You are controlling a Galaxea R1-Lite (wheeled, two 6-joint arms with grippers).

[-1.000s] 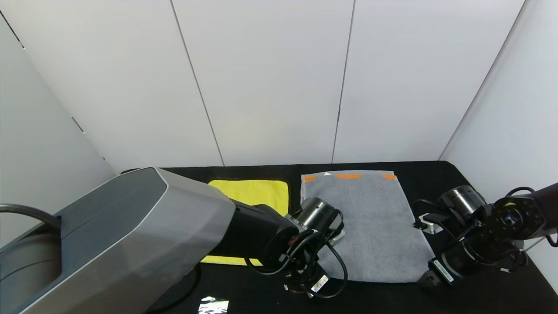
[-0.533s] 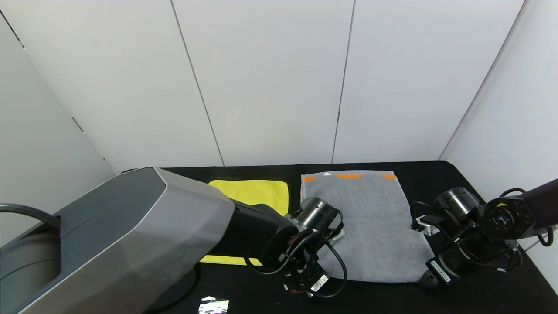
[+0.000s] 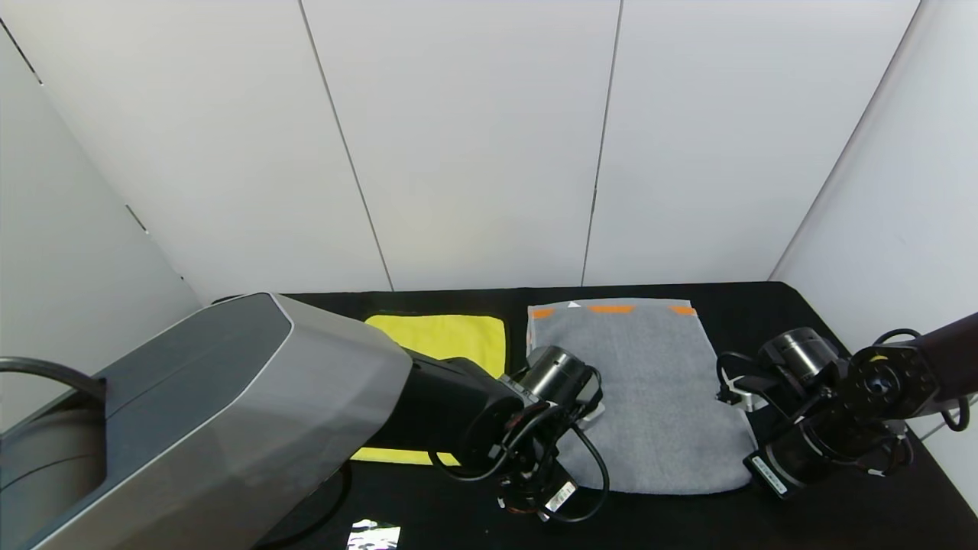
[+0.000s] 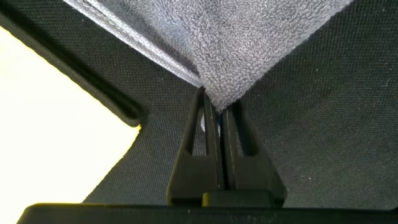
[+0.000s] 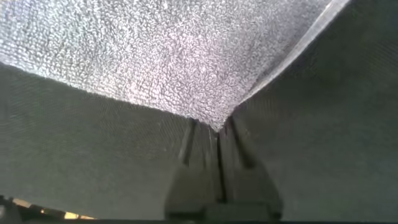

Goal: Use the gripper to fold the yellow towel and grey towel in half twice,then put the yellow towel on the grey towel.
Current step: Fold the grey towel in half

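The grey towel [image 3: 649,389] lies flat on the black table, its orange-and-white band [image 3: 611,308] at the far edge. My left gripper [image 4: 217,111] is shut on the towel's near left corner [image 4: 217,68]. My right gripper [image 5: 214,127] is shut on the towel's near right corner [image 5: 205,93], which is lifted a little. In the head view both sets of fingers are hidden under the wrists, the left wrist [image 3: 535,451] and the right wrist [image 3: 810,435]. The yellow towel [image 3: 451,340] lies flat left of the grey one, partly hidden by my left arm; it also shows in the left wrist view [image 4: 50,124].
White walls close in the table at the back and both sides. Black table [image 3: 764,305] shows bare beyond the grey towel and along the front edge [image 3: 672,519]. My big left arm housing [image 3: 191,428] covers the left of the table.
My right gripper has closed on the grey towel's near right corner, which now curls up off the table. The left arm has not moved.
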